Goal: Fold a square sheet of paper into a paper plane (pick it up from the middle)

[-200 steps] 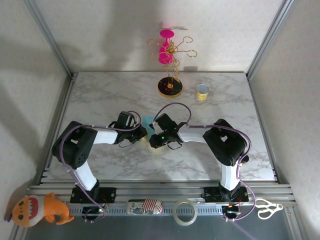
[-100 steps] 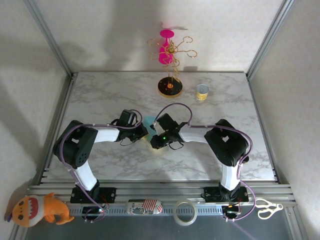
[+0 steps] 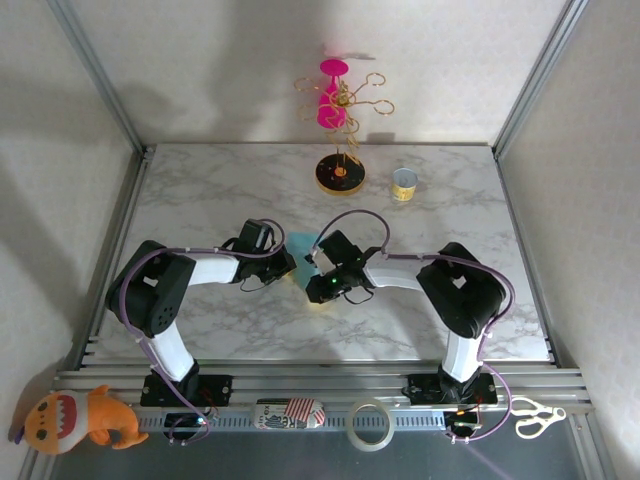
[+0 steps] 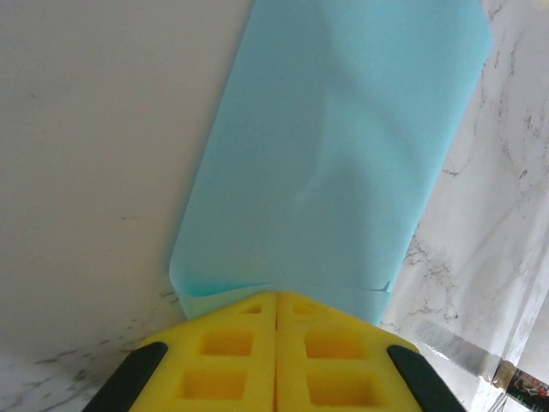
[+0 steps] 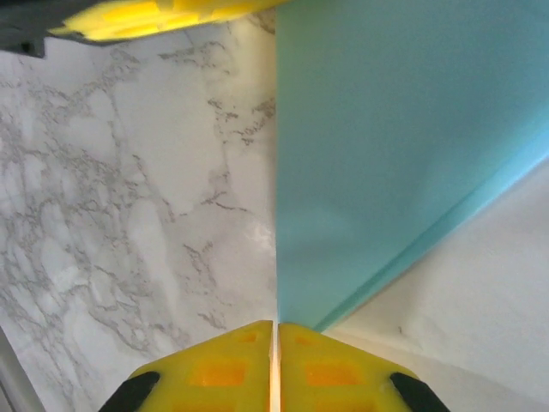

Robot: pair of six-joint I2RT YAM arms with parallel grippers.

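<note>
In the top view, my wrists cover most of the thin teal-blue square sheet of paper [image 3: 301, 243]. Only a small patch shows between them, at mid-counter, so its outline cannot be read there. My left fingers [image 4: 225, 345] are pressed together on one edge. The sheet's long axis runs straight away from them, and its far end is cut off. My right fingers [image 5: 214, 375] are slightly apart at a lower corner, above the white marble counter [image 5: 129, 189].
</note>
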